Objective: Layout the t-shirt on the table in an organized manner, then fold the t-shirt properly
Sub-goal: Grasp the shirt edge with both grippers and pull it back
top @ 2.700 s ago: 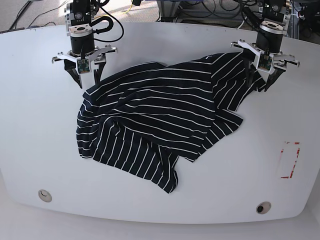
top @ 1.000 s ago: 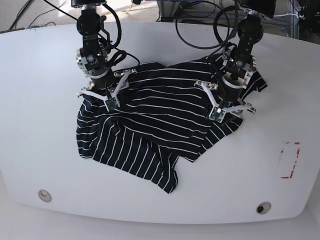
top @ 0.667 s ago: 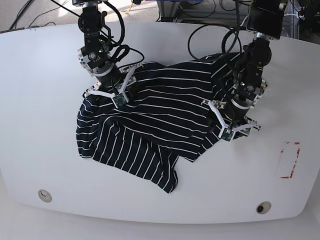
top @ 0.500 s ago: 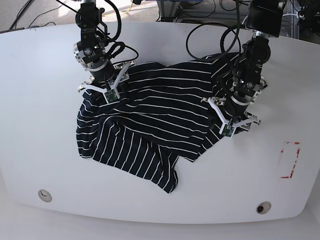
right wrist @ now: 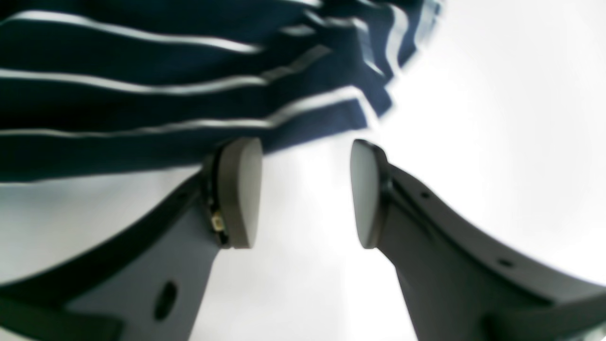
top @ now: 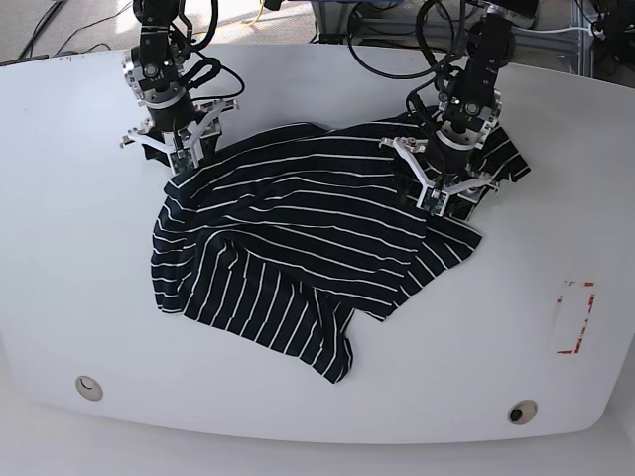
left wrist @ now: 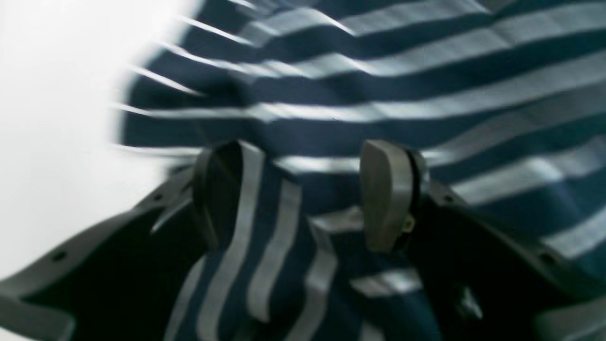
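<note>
the t-shirt (top: 298, 248) lies crumpled mid-bench (top: 79, 278); the left hand (left wrist: 303, 189) is spread with striped cloth lying below its fingers, the right hand (right wrist: 305, 189) spread and empty at the shirt's edge.

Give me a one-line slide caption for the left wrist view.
Open left gripper hovering above the dark navy white-striped cloth t-shirt, white tabletop alongside.

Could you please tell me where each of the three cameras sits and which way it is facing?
Base: high in front, looking down on the table, t-shirt and both arms.
Left wrist: behind the left gripper, looking along open jaws above striped cloth.
Right wrist: behind the right gripper, jaws open over bare table at the shirt's edge.
All three share the t-shirt.
</note>
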